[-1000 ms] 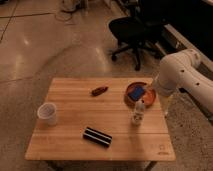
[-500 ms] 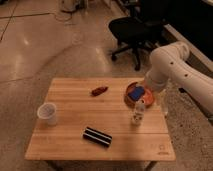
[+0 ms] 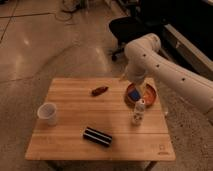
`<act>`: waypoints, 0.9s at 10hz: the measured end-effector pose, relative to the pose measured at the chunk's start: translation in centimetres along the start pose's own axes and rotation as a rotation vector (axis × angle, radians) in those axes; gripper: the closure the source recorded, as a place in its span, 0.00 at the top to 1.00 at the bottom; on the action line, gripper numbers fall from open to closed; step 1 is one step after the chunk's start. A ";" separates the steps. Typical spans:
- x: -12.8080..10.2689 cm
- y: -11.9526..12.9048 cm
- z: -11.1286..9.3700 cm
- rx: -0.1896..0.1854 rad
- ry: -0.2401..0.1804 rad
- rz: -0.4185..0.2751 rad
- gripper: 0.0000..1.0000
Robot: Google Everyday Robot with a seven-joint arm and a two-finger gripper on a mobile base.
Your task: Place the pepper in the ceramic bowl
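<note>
Hanging over the left rim of the ceramic bowl [image 3: 150, 98], the gripper [image 3: 133, 84] is seemingly empty, and it is parted. The pepper [image 3: 99, 90] lies on the wooden table [image 3: 70, 100], left of the bowl and apart from it. A small white bottle [image 3: 138, 111] stands just in front of the bowl.

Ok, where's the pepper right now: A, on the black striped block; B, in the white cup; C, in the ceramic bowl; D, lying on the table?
D: the pepper lies on the table, apart from the ceramic bowl, while the gripper hangs over that bowl.
</note>
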 end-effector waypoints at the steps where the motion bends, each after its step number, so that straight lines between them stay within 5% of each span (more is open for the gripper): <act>1: -1.2 -2.2 0.8 0.009 -0.001 -0.026 0.80; 6: -5.9 -9.4 5.8 0.006 -0.013 -0.125 0.80; 9: -7.9 -12.0 10.8 -0.051 -0.054 -0.153 0.80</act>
